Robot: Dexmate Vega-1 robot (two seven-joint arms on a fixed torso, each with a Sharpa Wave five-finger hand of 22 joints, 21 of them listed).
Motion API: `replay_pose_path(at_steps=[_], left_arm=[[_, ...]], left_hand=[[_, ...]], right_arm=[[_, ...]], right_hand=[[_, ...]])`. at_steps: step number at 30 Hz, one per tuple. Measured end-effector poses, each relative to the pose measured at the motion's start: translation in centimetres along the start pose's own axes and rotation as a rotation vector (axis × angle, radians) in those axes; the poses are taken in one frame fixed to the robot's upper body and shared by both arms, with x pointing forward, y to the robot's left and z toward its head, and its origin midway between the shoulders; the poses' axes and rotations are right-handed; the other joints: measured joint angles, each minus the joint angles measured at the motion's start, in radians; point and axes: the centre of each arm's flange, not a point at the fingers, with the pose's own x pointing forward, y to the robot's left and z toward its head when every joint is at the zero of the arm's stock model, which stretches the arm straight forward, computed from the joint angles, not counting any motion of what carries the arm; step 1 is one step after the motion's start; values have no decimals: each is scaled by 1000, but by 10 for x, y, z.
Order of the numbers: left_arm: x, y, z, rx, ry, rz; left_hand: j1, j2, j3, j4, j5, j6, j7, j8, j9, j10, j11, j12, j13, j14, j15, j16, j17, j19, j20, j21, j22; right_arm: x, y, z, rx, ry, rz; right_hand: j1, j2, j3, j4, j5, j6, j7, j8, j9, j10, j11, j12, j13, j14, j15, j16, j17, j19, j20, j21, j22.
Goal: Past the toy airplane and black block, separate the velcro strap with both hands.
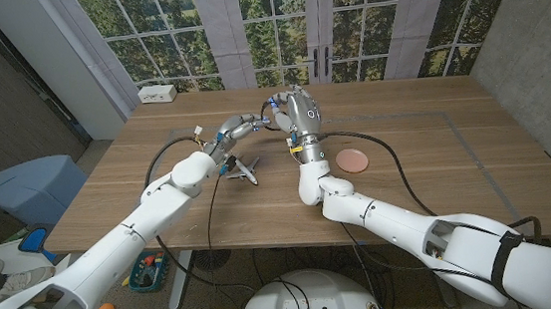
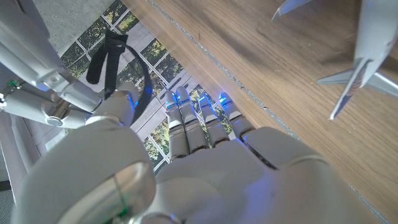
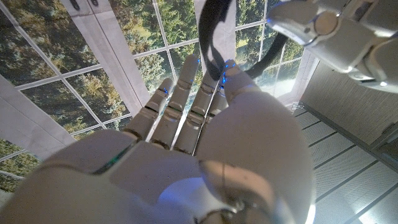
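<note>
A long wooden table (image 1: pixel 425 151) stands before tall paned windows with green trees behind. In the head view both silver-grey robot hands are raised above the table just beyond the small grey toy airplane (image 1: pixel 240 169): the left hand (image 1: pixel 236 130) reaches in from the airplane's near-left side, the right hand (image 1: pixel 297 113) stands upright just to its right, and the black velcro strap (image 1: pixel 274 111) shows as a thin dark loop between them, off the table. A round pink disc (image 1: pixel 352 160) lies well to the right of the airplane; I cannot pick out a black block. In the left wrist view the left hand (image 2: pixel 205 162) has its fingers extended side by side, and the strap (image 2: pixel 107 59) hangs by the other hand; whether the left fingers grip it I cannot tell. The airplane (image 2: pixel 357 68) lies close by on the wood. In the right wrist view the right hand (image 3: pixel 205 124) pinches the strap (image 3: pixel 214 34) at its fingertips, with the left hand (image 3: pixel 336 31) close at the strap's curve. The risk, as I judge it, is a thin one-sided hold: if the hands pull apart before both grip firmly, the strap may slip free and drop onto the airplane rather than peel open.
</note>
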Motion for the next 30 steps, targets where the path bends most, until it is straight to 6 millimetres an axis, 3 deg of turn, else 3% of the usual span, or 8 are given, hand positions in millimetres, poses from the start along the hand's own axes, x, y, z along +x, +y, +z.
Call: replay_pose_path(at_steps=[5,10,14,21,25,30], left_arm=[[1,-1,1,-8,-5,9],[1,-1,2,-13,-9,27],[0,-1,1,-10,-10,53],[-3,0,4,18,-17,97],[-5,1,6,42,-13,123],[-6,4,3,75,7,151]], left_hand=[[34,108,21,-7,3,53,-9,3,1,57,-9,27,21,29,-1,20,1,25,9,2,0],[73,169,65,5,3,172,-18,30,1,157,-19,62,46,99,-3,67,17,85,3,35,8],[91,170,93,15,3,231,-14,34,0,214,-9,84,61,157,-5,106,32,123,-17,60,11],[135,165,103,4,3,277,-5,27,-1,291,2,117,86,265,-13,185,70,200,-50,115,24],[173,169,105,-3,3,287,-4,26,0,345,15,152,116,327,-20,246,116,230,-56,155,37],[194,174,105,-3,3,289,-2,18,5,370,15,181,141,345,-23,276,149,243,-54,181,46]], right_arm=[[-1,-2,1,8,-5,-4],[-2,-3,2,12,-8,-6],[-2,-4,2,14,-9,-7],[-3,-5,1,13,-7,-9],[-3,-5,-2,4,-5,-11],[-2,-5,-5,-16,-5,-15]], right_hand=[[0,0,0,0,0,0,0,0,0,0,0,0,0,0,0,-3,5,0,0,0,0],[0,0,0,0,0,0,0,0,0,0,0,-1,0,0,0,-7,9,0,0,4,0],[0,0,0,0,0,0,0,-1,0,0,0,-1,0,0,0,-7,11,0,0,4,0],[0,0,0,0,0,2,-2,-1,0,0,0,-4,8,0,0,-15,14,0,0,4,0],[0,0,5,5,0,2,-2,-1,0,0,0,-5,12,0,0,-22,14,-6,6,4,0],[0,0,8,2,0,2,-2,-2,0,0,0,-6,16,0,0,-23,19,-6,6,8,0]])
